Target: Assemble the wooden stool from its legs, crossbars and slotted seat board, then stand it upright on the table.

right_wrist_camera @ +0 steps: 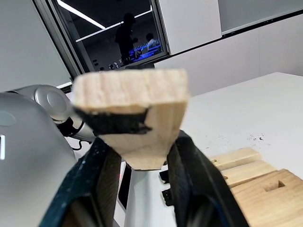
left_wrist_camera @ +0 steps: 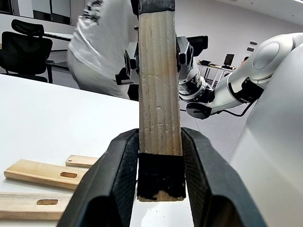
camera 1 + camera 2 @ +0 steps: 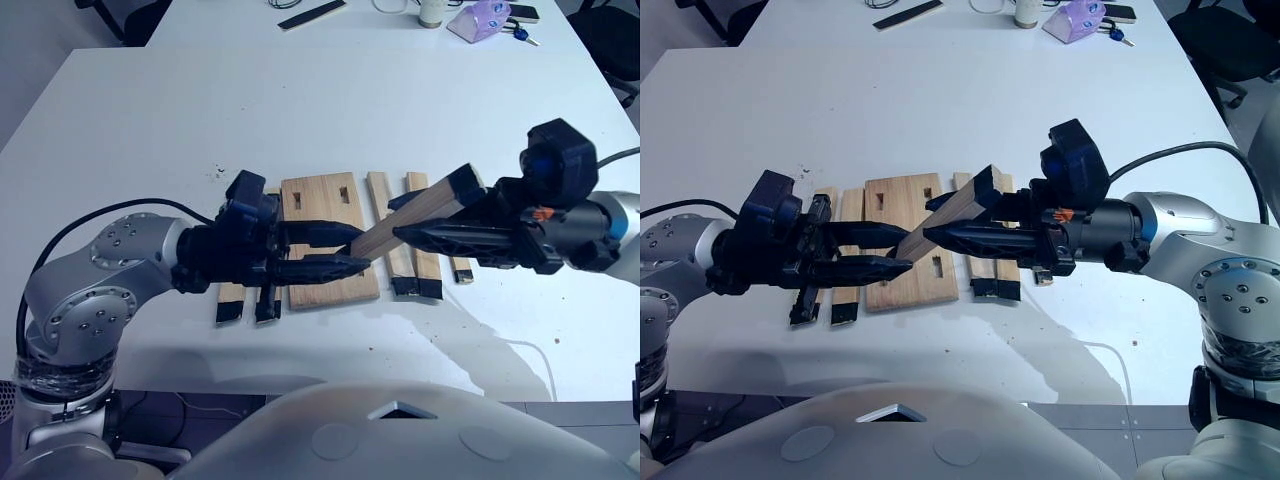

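Note:
A wooden crossbar (image 3: 425, 205) with black tape on both ends hangs slanted above the table, and both grippers hold it. My left gripper (image 3: 360, 250) is shut on its lower end, seen close in the left wrist view as the crossbar (image 2: 158, 94) between my two fingers. My right gripper (image 3: 400, 230) is shut on the same crossbar farther up, its upper end (image 1: 132, 90) pointing at the right wrist camera. Beneath them the slotted seat board (image 3: 315, 195) lies flat on the white table (image 3: 150, 130). Loose legs and crossbars (image 3: 380, 195) lie on both sides of the board.
Two black-tipped sticks (image 3: 228, 300) lie near the front edge beside the board, and a short piece (image 3: 461, 268) sits to the right. At the far edge are a purple item (image 3: 480, 18), a bottle (image 3: 432, 12) and a black strip (image 3: 312, 14).

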Controlling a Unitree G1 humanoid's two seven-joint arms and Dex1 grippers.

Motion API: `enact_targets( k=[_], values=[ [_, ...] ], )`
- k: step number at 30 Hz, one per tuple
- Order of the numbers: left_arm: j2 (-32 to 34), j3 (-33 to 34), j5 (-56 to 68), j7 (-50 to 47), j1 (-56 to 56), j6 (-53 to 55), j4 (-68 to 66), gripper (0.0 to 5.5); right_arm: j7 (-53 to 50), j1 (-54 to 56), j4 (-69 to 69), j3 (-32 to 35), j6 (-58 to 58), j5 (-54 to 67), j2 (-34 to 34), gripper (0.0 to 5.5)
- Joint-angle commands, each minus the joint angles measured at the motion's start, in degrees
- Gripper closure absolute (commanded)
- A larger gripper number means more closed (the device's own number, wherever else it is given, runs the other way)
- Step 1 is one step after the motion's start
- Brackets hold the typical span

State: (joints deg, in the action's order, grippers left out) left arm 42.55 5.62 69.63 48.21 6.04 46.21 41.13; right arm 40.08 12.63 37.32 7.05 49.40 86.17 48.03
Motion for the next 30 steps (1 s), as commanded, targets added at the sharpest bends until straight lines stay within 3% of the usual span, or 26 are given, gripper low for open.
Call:
enact_targets(
  k=[1,6,9,12,15,22,30],
  values=[
    [-0.23,-0.4,-1.05,-4.22,2.04,0.7,-2.81,3.51,1.66,-1.52,0.51,0.21,-0.42,-5.3,1.14,4.2],
    [0.82,-3.14,-10.2,-4.12,0.17,-2.03,-3.83,2.84,5.01,-3.28,-2.19,-1.42,-4.24,-21.52,4.51,4.2],
    [1.76,-4.45,-15.08,-2.46,-2.72,-4.16,-3.41,2.42,9.96,-5.87,-7.34,-5.54,-13.81,-39.06,8.53,4.2],
    [0.71,-5.14,-17.33,-1.5,-4.21,-6.0,-3.62,2.41,12.92,-7.81,-17.79,-10.21,-28.11,-55.16,8.44,4.2],
    [-0.38,-6.68,-18.88,-1.75,-6.77,-6.9,-1.86,2.41,14.79,-7.11,-26.45,-13.02,-37.97,-63.07,5.56,4.2],
    [-0.39,-8.18,-21.78,-1.05,-7.86,-8.39,-1.61,2.41,16.72,-4.33,-39.09,-15.04,-52.27,-72.23,-0.32,4.2],
    [-0.56,-8.26,-22.75,-0.87,-8.36,-8.99,-1.62,2.41,17.36,-3.38,-35.47,-11.69,-52.84,-71.83,-0.94,4.2]
  ],
)
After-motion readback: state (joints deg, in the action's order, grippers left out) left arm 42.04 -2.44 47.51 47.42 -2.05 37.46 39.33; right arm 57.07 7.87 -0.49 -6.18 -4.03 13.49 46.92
